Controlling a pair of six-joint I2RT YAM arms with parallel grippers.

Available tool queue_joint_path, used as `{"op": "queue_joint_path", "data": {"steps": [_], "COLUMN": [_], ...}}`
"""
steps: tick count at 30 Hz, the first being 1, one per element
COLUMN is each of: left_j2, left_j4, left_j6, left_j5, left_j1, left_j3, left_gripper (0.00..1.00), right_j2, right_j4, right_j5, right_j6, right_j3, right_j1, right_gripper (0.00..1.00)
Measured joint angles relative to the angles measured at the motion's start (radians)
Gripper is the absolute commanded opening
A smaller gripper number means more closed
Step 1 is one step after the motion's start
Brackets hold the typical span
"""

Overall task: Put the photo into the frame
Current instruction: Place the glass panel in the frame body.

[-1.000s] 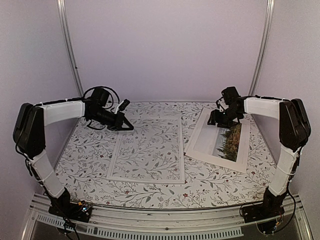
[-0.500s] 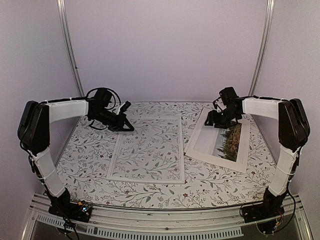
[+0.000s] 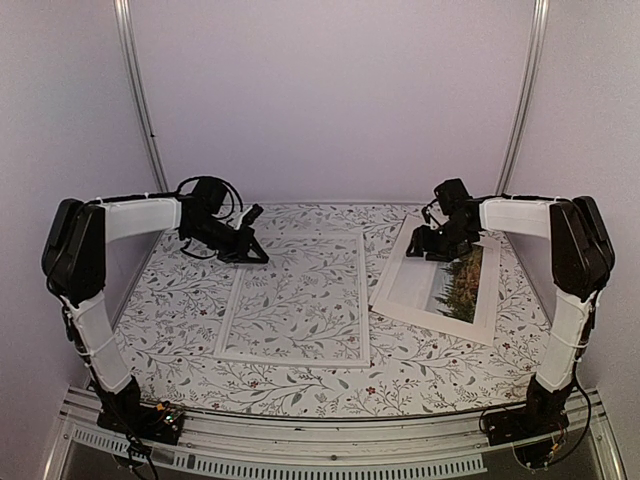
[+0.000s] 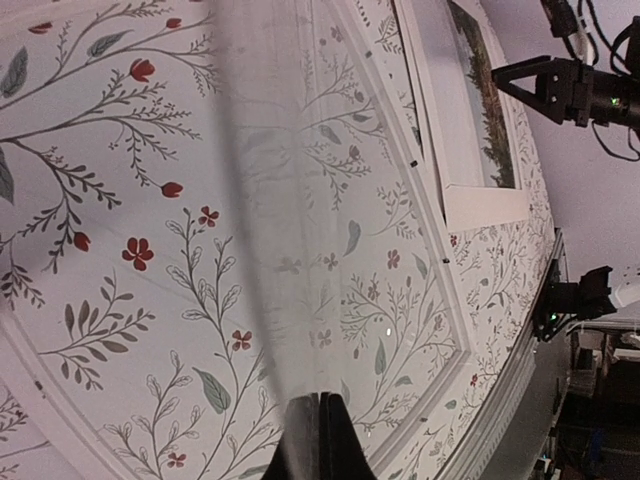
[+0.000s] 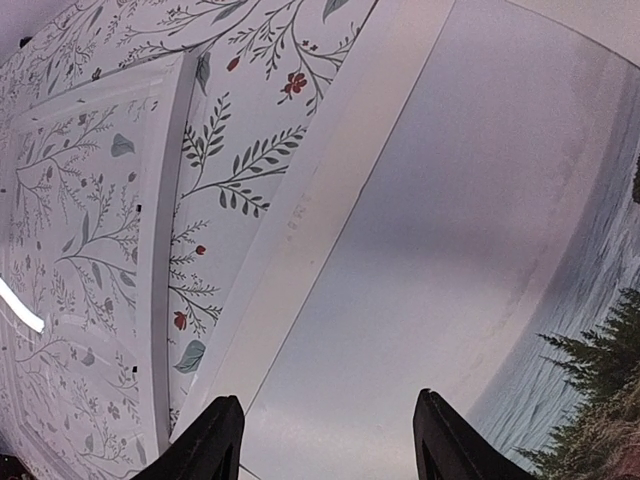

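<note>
The right pincer [image 5: 330, 440], spread, has slid left; the photo [image 5: 450, 250] edge lies just below it, so a grasp looks close. The left pincer [image 3: 257, 256], pressed together, is over the frame [image 3: 290, 359].

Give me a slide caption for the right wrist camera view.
Open right gripper over the photo's pale sky, the white frame lying beside it on the floral table.

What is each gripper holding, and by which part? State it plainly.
Right gripper is open over the photo, holding nothing. Left gripper is shut over the frame, near its far corner; whether it pinches anything cannot be told.
</note>
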Motion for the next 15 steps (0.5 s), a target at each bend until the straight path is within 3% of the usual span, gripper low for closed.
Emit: {"op": "queue_joint_path", "data": {"steps": [15], "left_j2": [0.058], "left_j4": [-0.019], "left_j6": [-0.012], "left_j5": [-0.013], "left_j1": [0.006], "left_j3": [0.033], "left_gripper": [0.0], "right_j2": [0.008], "right_j4": [0.0], "right_j5": [0.0], "right_j6": [-0.006], "right_j3": [0.0], "right_j1": [0.005], "right_gripper": [0.61]}}
